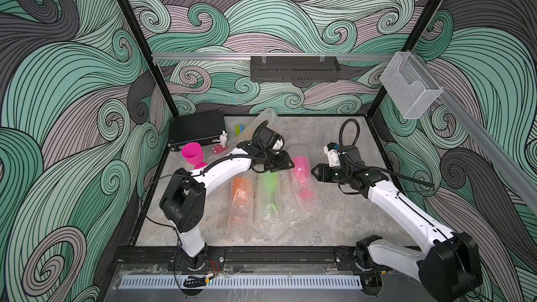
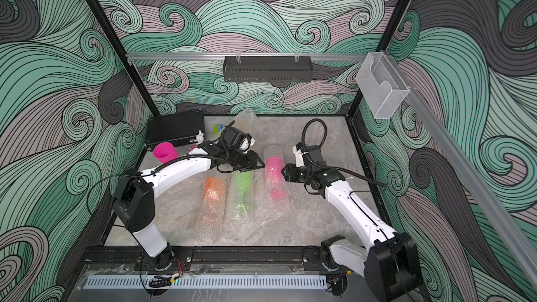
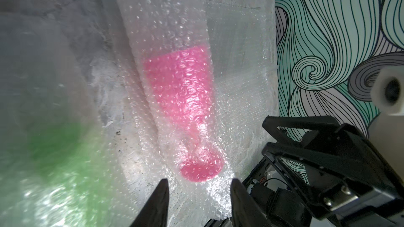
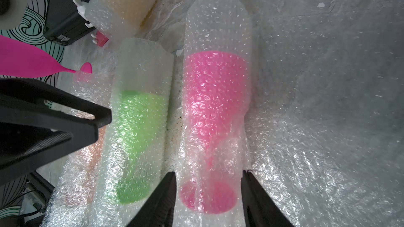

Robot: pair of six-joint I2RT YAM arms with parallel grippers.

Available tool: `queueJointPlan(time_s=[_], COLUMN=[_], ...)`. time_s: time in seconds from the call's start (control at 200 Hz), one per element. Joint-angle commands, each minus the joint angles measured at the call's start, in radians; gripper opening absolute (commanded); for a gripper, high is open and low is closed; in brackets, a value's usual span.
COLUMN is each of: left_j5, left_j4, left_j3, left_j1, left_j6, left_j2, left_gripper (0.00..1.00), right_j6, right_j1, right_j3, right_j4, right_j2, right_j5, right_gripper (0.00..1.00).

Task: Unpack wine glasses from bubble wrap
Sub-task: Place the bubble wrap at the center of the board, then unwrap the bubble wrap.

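Table [image 1: 334,222], near part: three goblets are laid side by side, each sheathed in bubble wrap [image 1: 236,225]: orange goblet [image 1: 241,191], green goblet [image 1: 268,187], pink goblet [image 1: 302,172].

Right gripper [image 1: 314,174]: jaws parted at the pink goblet's sleeve; contact cannot be told.

Left gripper [image 1: 289,166]: jaws parted, nothing held, pointing toward the pink goblet.

Farther left: magenta goblet [image 1: 192,153], unwrapped, upright.

Farthest: fourth sleeve [image 4: 122,3], yellowish within.

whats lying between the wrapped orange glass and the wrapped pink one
The green glass, also wrapped, lies between them, side by side with both. Both top views show it.
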Motion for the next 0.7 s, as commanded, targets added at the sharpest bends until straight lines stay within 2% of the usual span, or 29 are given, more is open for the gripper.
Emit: queueJointPlan(time_s=[0.0, 0.245, 0.455, 0.696], left_j5=[-0.001, -0.020, -0.053, -0.114], left_j4=[0.002, 0.027, -0.060, -0.130], left_j3=[0.046, 0.109, 0.217, 0.261], left_j1=[-0.033, -0.106, -0.144, -0.171], left_j6=[-0.047, -0.083, -0.034, 0.014], left_j2=[0.050, 0.134, 0.228, 0.301], left_gripper=[0.47, 0.48, 0.49, 0.49], right_j6=[-0.015, -0.024, -0.019, -0.016], right_j1=[-0.022, -0.046, -0.059, -0.069], right_j3=[-0.025, -0.063, -0.074, -0.092], right_j4=[-0.025, -0.016, 0.005, 0.025], right_j2=[-0.024, -0.029, -0.016, -0.018], right_j5=[0.011, 0.046, 0.040, 0.028], right_gripper=[0.52, 0.53, 0.53, 0.53])
